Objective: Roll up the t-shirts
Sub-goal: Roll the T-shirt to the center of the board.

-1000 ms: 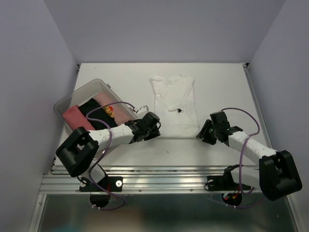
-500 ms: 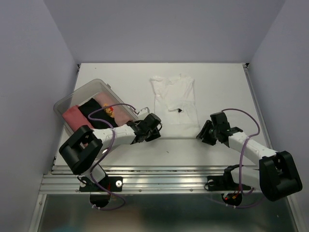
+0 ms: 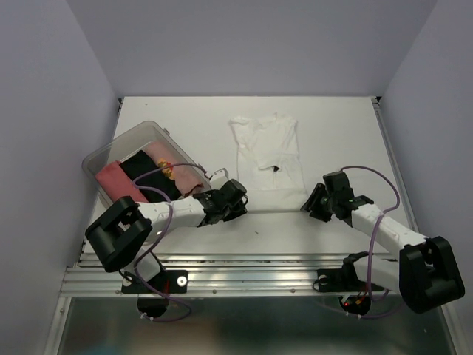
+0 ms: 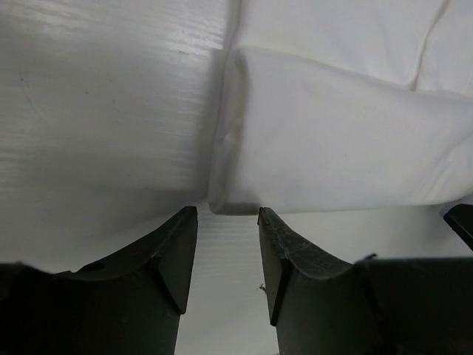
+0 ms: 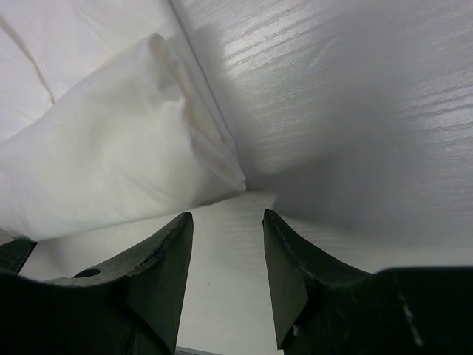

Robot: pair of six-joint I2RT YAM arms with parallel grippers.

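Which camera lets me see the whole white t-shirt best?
The top external view: the white t-shirt lies whole on the table there, its dark neck label showing. The left wrist view catches only its near left corner, the right wrist view only its near right corner.

— What lies ahead of the left tool (image 4: 227,222)?
— A white t-shirt (image 4: 332,140), folded over into a thick, doubled edge. Its near left corner sits just beyond the tips, in line with the gap.
— Is any cloth caught between the fingers (image 4: 171,259)?
— No. The two dark fingers stand apart, and only bare white table (image 4: 96,126) shows between them. Whether the tips brush the corner, I cannot tell.
— And the rest?
— The shirt runs off to the right and upward, softly creased. On the left the table shows a faint streaked grain. A small dark shape (image 4: 462,222) pokes in at the right edge; too little shows to name it.
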